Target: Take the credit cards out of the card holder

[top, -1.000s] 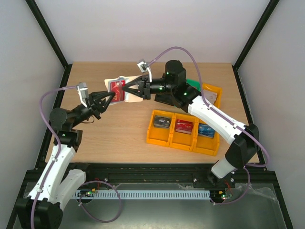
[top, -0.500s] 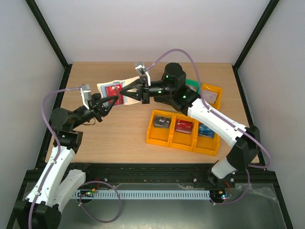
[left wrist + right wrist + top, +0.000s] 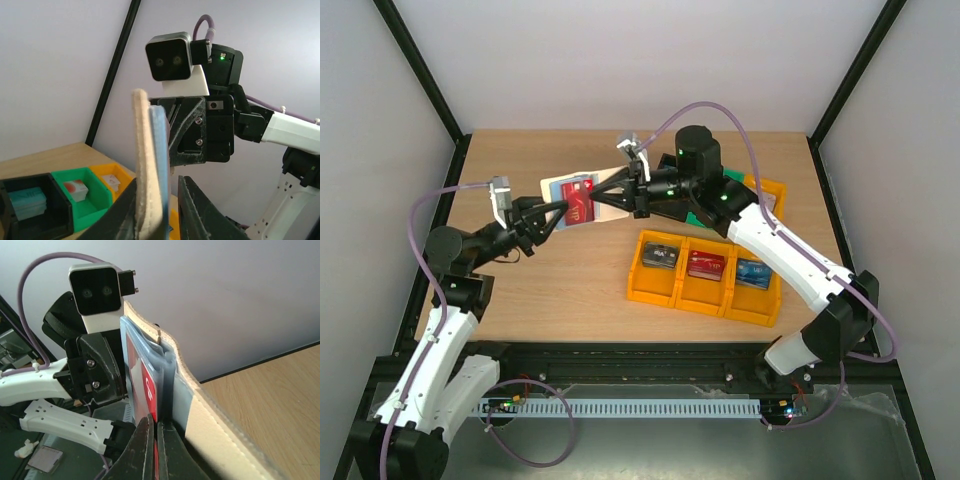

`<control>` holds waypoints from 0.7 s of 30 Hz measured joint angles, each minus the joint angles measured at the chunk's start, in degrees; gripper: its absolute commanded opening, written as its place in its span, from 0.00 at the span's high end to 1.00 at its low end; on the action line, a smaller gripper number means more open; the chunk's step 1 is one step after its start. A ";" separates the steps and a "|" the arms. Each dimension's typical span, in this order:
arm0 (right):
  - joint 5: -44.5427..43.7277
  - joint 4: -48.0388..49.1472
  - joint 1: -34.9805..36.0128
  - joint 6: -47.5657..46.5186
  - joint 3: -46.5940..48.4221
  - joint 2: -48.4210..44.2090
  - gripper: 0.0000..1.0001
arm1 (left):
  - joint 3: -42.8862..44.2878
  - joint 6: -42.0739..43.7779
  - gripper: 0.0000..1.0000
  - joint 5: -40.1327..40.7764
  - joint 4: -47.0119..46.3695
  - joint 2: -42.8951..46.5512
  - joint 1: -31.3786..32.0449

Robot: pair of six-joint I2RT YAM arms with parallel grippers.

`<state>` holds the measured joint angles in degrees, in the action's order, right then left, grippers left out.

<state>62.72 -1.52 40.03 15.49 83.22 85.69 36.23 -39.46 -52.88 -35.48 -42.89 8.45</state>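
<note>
Aloft over the wooden surface, the jaws of the right gripper pinched tight on the red plastic card inside the beige bifold card holder, its edge straddled by the slightly parted jaws of the left gripper.

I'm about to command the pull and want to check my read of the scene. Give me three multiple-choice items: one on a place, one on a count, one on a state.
1. Where is the card holder?
A: lying flat
B: up in the air between the left gripper and right gripper
C: out of view

2. How many yellow bins form the near row?
A: two
B: four
C: three

3. The right gripper is:
A: shut on the red credit card
B: wide open
C: shut on nothing

Answers:
1 B, the top view shows it lifted between both sets of fingertips.
2 C, three bins sit side by side.
3 A, the right wrist view shows the fingers pinched on the card.
</note>
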 measured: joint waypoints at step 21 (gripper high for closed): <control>0.79 -10.38 -3.82 -6.01 3.28 -0.20 0.98 | 0.00 0.04 0.98 -0.81 1.40 -0.11 0.22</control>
<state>63.51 -11.90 36.21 9.47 86.50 85.49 36.23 -39.42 -53.69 -34.09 -43.00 8.67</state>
